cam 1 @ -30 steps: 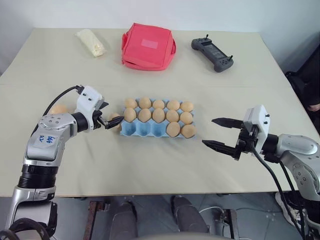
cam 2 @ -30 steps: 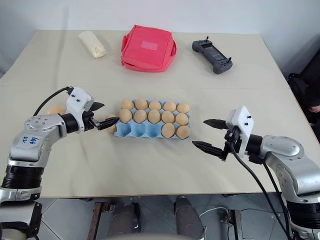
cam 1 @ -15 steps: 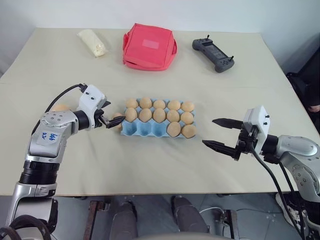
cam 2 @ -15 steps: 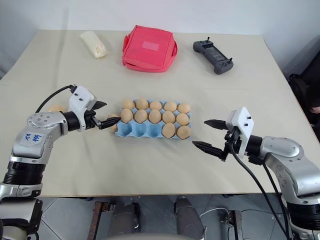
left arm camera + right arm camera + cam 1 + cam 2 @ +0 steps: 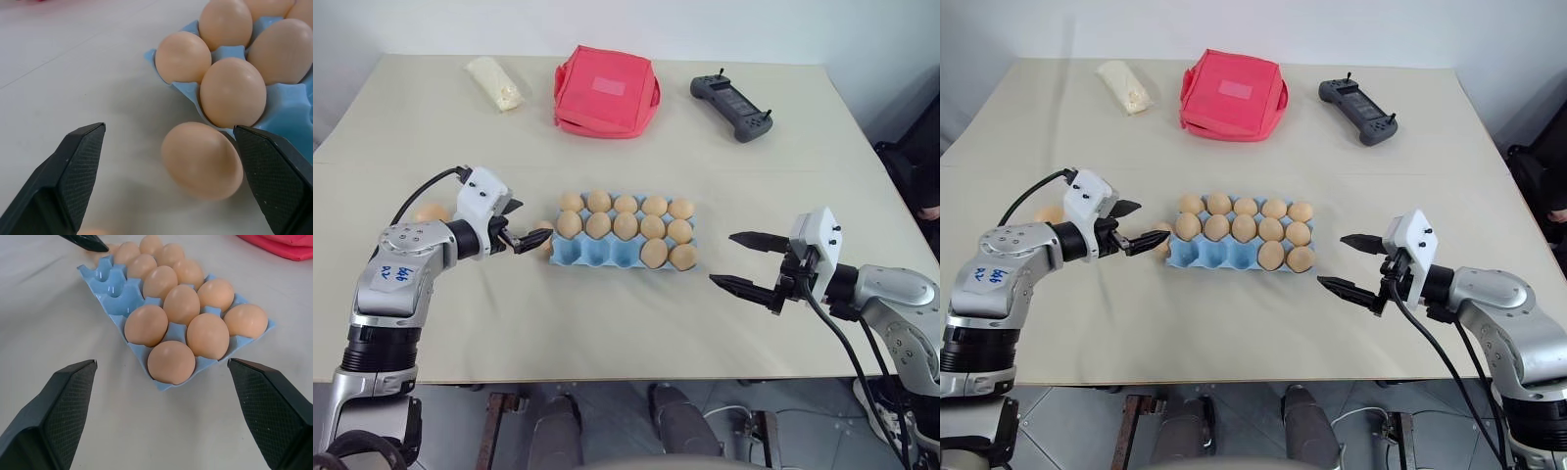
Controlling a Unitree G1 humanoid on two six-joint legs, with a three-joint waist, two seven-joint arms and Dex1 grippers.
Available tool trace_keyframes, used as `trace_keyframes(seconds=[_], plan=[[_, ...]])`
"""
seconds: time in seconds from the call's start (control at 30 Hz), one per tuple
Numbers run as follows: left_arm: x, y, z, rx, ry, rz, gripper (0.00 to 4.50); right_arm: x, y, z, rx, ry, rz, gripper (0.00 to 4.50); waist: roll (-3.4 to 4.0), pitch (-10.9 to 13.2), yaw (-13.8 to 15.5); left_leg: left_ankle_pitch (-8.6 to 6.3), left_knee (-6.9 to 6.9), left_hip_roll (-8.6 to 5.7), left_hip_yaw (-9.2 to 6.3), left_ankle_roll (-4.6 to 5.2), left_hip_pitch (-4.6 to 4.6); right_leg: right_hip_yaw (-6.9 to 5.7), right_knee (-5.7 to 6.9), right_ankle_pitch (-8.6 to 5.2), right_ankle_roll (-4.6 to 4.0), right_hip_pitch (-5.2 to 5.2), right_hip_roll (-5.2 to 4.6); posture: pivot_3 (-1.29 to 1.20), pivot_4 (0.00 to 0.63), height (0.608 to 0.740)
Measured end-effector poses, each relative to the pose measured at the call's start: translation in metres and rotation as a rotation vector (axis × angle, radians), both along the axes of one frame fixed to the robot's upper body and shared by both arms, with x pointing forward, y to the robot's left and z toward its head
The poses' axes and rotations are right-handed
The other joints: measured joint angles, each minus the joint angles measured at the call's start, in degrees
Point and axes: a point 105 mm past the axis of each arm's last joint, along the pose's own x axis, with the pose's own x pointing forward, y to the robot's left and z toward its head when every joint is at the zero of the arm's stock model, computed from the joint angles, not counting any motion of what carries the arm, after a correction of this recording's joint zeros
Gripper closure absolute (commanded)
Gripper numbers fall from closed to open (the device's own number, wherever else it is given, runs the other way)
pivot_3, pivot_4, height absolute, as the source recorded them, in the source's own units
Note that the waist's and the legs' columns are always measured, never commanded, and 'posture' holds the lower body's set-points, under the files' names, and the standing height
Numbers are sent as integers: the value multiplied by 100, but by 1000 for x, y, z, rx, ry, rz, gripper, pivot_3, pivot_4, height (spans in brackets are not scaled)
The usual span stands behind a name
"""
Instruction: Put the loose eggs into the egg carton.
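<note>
A smooth tan loose egg [image 5: 202, 160] lies against the light blue moulded egg carton [image 5: 597, 252]. Fragile and slippery, it suits gentle mid-shell pinching; the left gripper [image 5: 522, 233] and right gripper [image 5: 744, 265] gape empty.

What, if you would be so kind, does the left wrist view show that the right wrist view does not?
Left wrist view alone: a clear view of a loose light orange-tan egg lying on the table against the end of the light blue moulded egg carton, between the open fingers of the left pincer.

Right wrist view alone: the carton's three empty cups, the edge of the red fabric bag, and the open right pincer.

Both: the carton with the tan eggs seated in its cups, on the pale table.
</note>
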Motion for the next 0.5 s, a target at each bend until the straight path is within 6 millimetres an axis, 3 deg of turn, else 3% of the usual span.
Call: trace_keyframes(seconds=[0.5], plan=[[2, 3, -22, 26, 68, 7, 36, 1, 1, 1, -4, -6, 5, 0, 0, 0, -7, 0, -1, 0, 0, 0, 0, 0, 0, 0, 0, 0, 0, 0, 150, 740]])
